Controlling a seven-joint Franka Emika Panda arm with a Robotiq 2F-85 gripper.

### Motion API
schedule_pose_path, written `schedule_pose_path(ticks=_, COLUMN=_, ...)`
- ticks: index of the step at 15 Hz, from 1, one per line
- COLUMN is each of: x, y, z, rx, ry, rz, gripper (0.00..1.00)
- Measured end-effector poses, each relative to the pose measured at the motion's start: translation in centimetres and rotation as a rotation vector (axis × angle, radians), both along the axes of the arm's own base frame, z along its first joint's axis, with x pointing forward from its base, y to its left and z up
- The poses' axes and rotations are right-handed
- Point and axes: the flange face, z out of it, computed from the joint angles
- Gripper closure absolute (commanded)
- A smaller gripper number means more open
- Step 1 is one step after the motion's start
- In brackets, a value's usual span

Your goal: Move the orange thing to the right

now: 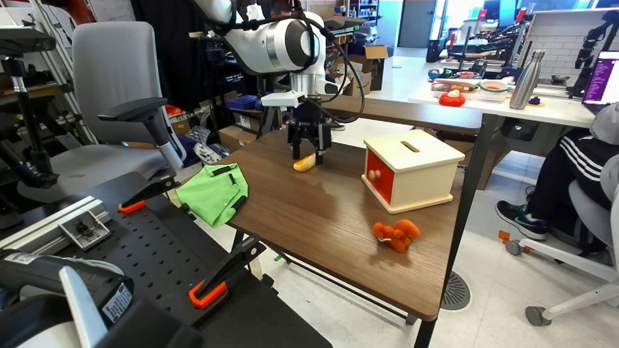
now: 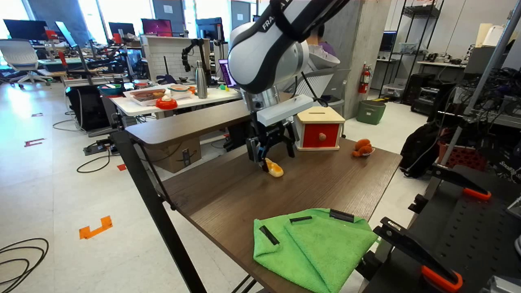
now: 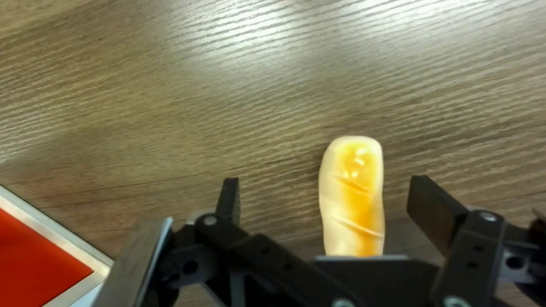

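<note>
The orange thing (image 1: 304,163) is a small pale yellow-orange stubby stick lying flat on the brown wooden table. It also shows in an exterior view (image 2: 274,170) and in the wrist view (image 3: 356,192), where its near end is hidden by the gripper body. My gripper (image 3: 325,181) is open, with one finger on each side of the orange thing and a gap on both sides. The right finger is nearer to it than the left. In both exterior views the gripper (image 1: 307,155) (image 2: 278,162) points down, low over the table around the piece.
A pale wooden box (image 1: 425,181) with a red front (image 2: 320,135) stands on the table; its red face also shows at the wrist view's lower left (image 3: 34,260). A red-orange lumpy toy (image 1: 397,234) lies near it. A green cloth (image 1: 215,193) lies at a table edge.
</note>
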Motion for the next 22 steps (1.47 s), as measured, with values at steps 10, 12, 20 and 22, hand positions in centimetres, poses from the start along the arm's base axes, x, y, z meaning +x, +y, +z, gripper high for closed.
schedule_pose_path(ticks=10, x=0.0, y=-0.5, z=-0.3, rx=0.005, ry=0.005, rz=0.000, gripper=0.26)
schedule_pose_path(ticks=12, x=0.1, y=-0.9, z=-0.5, rx=0.004, ry=0.004, rz=-0.005, gripper=0.42)
schedule_pose_path(ticks=20, x=0.7, y=-1.6, z=-0.5, rx=-0.003, ry=0.012, rz=-0.019, gripper=0.88)
schedule_pose_path(ticks=22, x=0.7, y=-2.0, z=-0.5, rx=-0.003, ry=0.012, rz=-0.024, gripper=0.88)
